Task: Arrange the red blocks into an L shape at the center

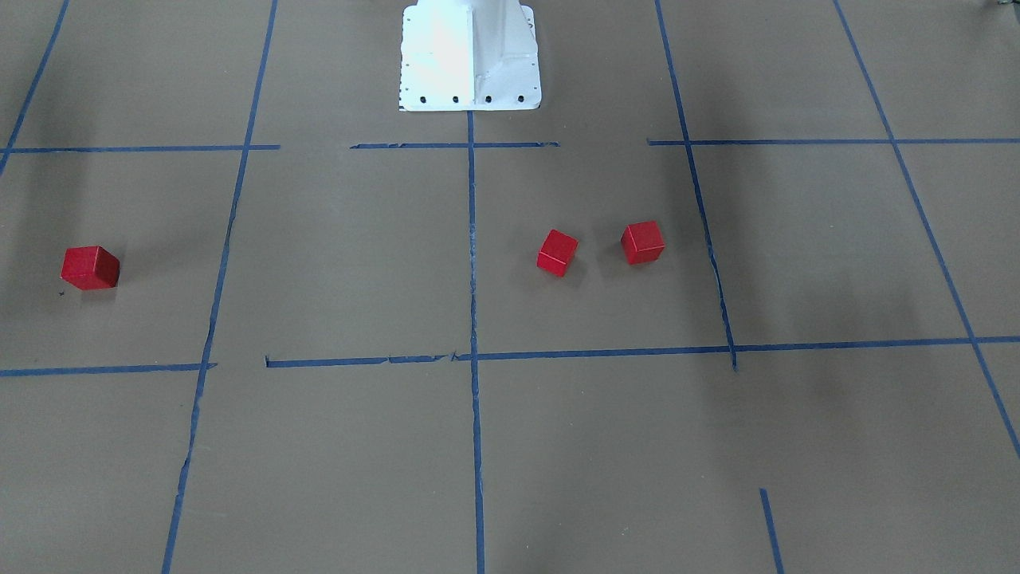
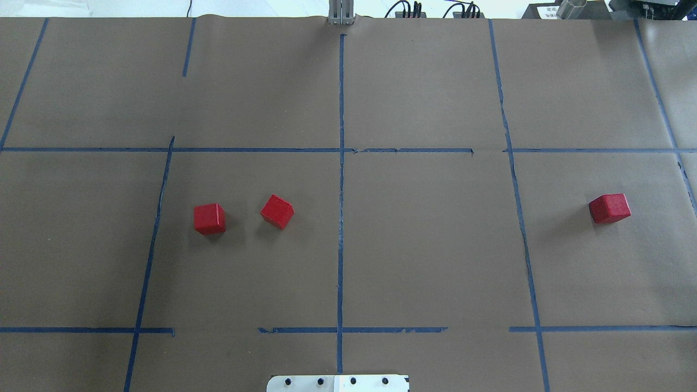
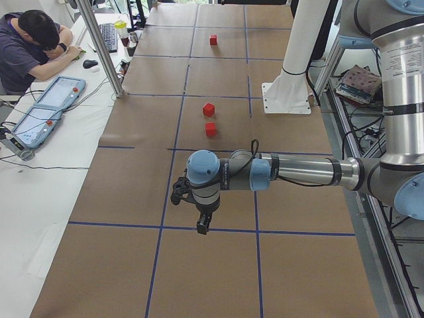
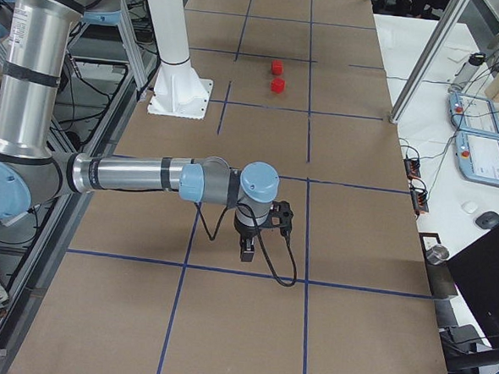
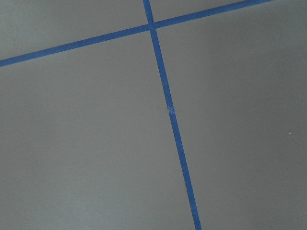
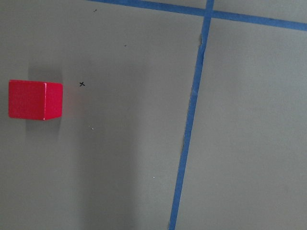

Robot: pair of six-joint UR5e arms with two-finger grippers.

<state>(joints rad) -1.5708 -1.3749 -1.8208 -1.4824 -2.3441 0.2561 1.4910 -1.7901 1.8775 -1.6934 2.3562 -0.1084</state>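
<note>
Three red blocks lie on the brown paper. In the overhead view two sit close together left of the center: one [image 2: 209, 219] square to the grid, one [image 2: 277, 212] turned. The third [image 2: 609, 208] lies far right and also shows in the right wrist view [image 6: 36, 99]. The center [image 2: 341, 234] is bare paper crossed by a blue tape line. My left gripper [image 3: 202, 225] hangs over the table's left end, seen only in the exterior left view. My right gripper [image 4: 247, 253] hangs over the right end, seen only in the exterior right view. I cannot tell whether either is open or shut.
A white post stands at the table's near edge, in line with the middle tape line. A metal pole [image 3: 103, 46] rises at the table's far edge. An operator [image 3: 30, 46] sits at a side desk with teach pendants [image 3: 46, 109].
</note>
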